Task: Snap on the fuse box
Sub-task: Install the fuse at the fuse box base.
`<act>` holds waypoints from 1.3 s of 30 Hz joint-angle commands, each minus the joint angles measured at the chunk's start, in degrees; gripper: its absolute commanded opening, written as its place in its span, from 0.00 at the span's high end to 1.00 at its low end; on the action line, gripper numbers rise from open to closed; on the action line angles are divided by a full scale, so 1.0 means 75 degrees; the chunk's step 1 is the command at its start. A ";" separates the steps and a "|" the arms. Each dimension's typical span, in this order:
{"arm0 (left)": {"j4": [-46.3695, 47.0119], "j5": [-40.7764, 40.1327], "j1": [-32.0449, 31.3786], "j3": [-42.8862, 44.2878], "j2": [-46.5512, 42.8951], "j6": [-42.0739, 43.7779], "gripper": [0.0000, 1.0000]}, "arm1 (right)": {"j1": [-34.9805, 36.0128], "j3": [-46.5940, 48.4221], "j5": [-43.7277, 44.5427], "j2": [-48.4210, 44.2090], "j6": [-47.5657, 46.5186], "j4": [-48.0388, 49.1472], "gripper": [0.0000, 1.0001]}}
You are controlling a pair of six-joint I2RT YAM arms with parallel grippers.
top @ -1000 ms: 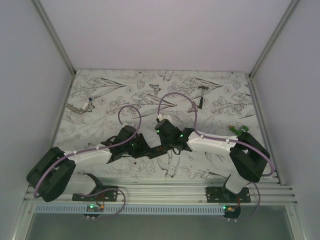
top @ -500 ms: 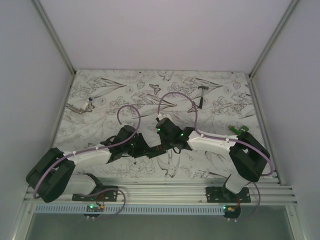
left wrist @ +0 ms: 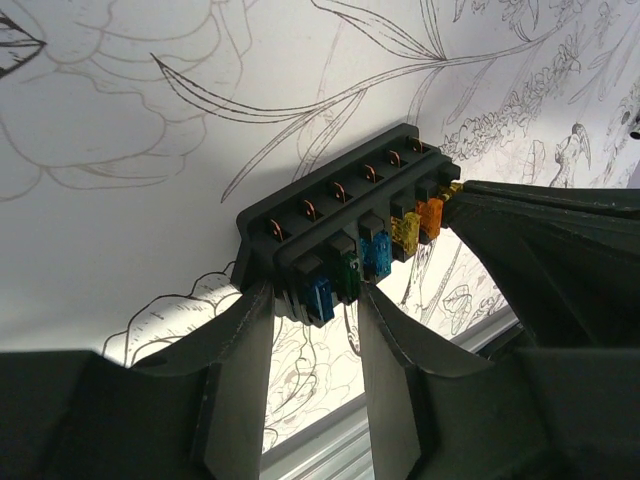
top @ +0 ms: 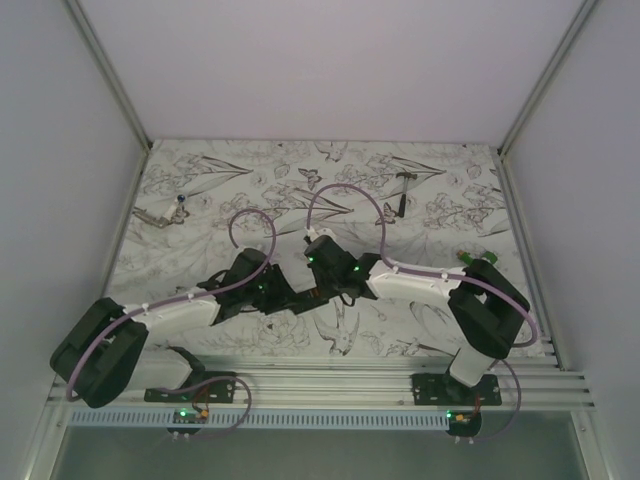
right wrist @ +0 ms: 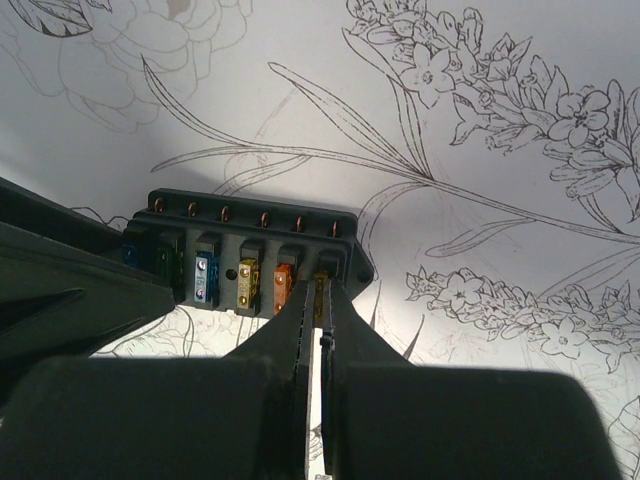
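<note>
The fuse box (left wrist: pixel 335 225) is a black block with a row of blue, green, yellow and orange fuses on one face, held just above the table. My left gripper (left wrist: pixel 312 300) is shut on its end, one finger (left wrist: pixel 240 345) on each side. My right gripper (right wrist: pixel 318 300) is shut on a thin yellow fuse (right wrist: pixel 319 288) that sits in the end slot of the fuse box (right wrist: pixel 240 245). In the top view both grippers meet over the near middle of the table, left gripper (top: pixel 283 297) and right gripper (top: pixel 320 291), and they hide most of the box.
A small black-handled hammer (top: pixel 403 194) lies at the far right of the flower-patterned table (top: pixel 200 170). A small green object (top: pixel 468 259) sits by the right arm's elbow. A metal tool (top: pixel 158 214) lies at the far left. An aluminium rail (top: pixel 320 385) runs along the near edge.
Both wrists have shifted slightly to the left and away from the bases, together with the fuse box. The grips have not changed.
</note>
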 commanded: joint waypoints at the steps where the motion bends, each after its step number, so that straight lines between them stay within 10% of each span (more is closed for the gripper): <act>1: -0.0867 -0.0518 0.0188 -0.0243 0.0023 0.0266 0.65 | 0.0187 -0.0960 -0.0343 0.1400 -0.0136 -0.2106 1.00; 26: -0.0949 -0.0519 0.0229 -0.0242 -0.0374 0.0619 0.64 | 0.0313 -0.0369 -0.0229 0.2723 0.0270 -0.2801 1.00; 39: -0.1097 -0.0184 0.0253 -0.0146 -0.0637 0.0879 0.59 | 0.0352 0.0247 -0.0007 0.0373 0.0400 -0.2470 0.99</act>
